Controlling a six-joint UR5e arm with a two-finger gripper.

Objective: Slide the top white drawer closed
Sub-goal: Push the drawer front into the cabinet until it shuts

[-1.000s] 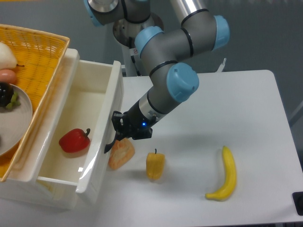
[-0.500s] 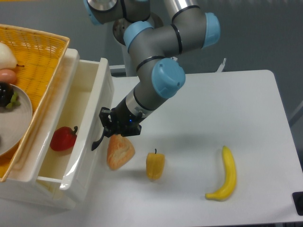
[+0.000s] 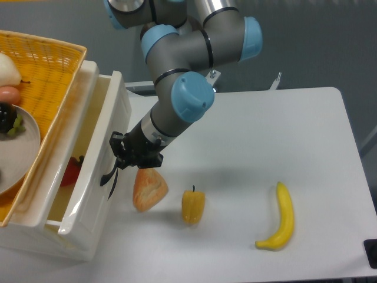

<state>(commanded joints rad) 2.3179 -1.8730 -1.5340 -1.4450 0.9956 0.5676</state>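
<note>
Now the gripper (image 3: 119,160) presses against the front panel of the top white drawer (image 3: 97,177); whether its fingers are spread or closed cannot be told from this angle. The drawer lies directly left of the gripper, only partly open, its front face running long from the far edge toward the camera. A red pepper (image 3: 72,171) shows in the remaining gap. Closing seems to call for a further push leftward, square to that face. Just right of the gripper lies a bread piece (image 3: 149,188).
</note>
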